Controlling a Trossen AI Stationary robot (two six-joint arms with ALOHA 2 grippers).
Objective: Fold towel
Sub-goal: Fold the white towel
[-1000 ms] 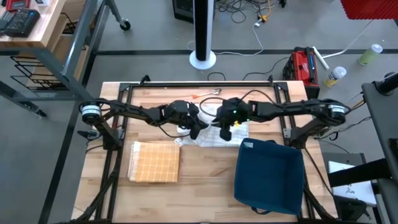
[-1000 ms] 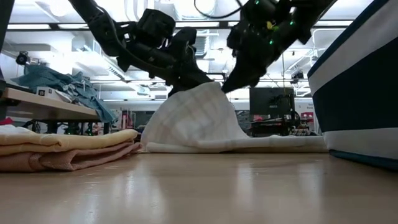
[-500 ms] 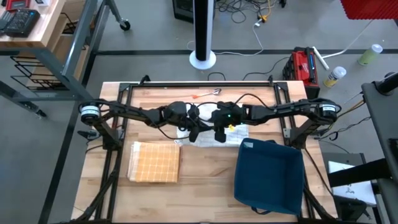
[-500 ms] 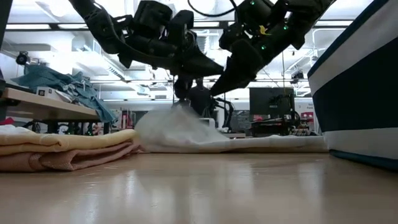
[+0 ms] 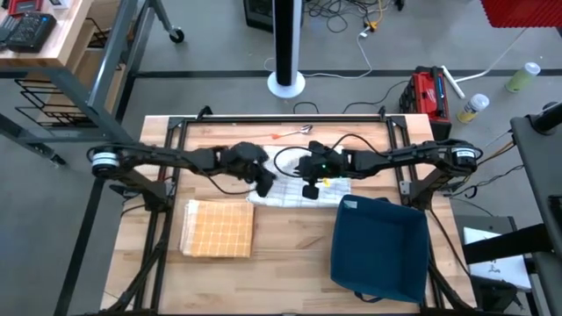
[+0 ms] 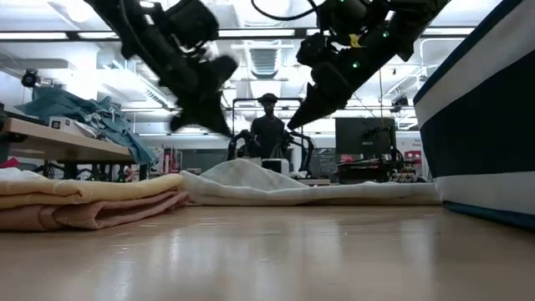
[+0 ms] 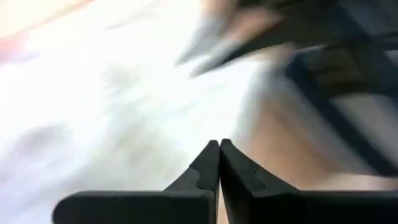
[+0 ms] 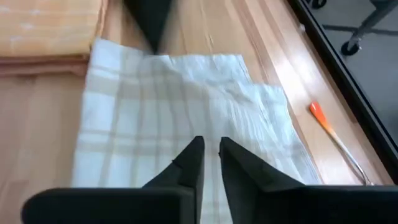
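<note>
the towel [image 5: 299,188] lies on the table [image 5: 281,263] between the two arms, just beyond the stack of folded orange towels [image 5: 217,228] and the dark blue bin [image 5: 379,247]. in the right wrist view the towel [image 8: 180,124] looks roughly squared off but rumpled along one side, and from table height it [image 6: 309,191] shows a soft hump toward its left end, so it is not lying flat.

the left gripper [image 5: 262,179] hangs above the towel's edge nearest the orange stack, its fingers [image 7: 219,163] pressed together on nothing. the right gripper [image 5: 310,189] hovers over the towel's middle; its fingers [image 8: 193,160] stand slightly apart, nearly together, with no cloth between them. neither one holds the towel.

the hump is the main risk. if the next fold is made over it, the crease would probably set crooked and the layers would not line up. a pinch from above with nearly closed fingers could catch only the top layer, or both layers at once, and drag the cloth instead of lifting a clean corner. the left gripper sits close to the orange stack, so a low sweep there could knock it askew. an orange-handled tool [image 8: 336,140] lies just beside the towel's far edge, and a wide pull might sweep cloth over it.
</note>
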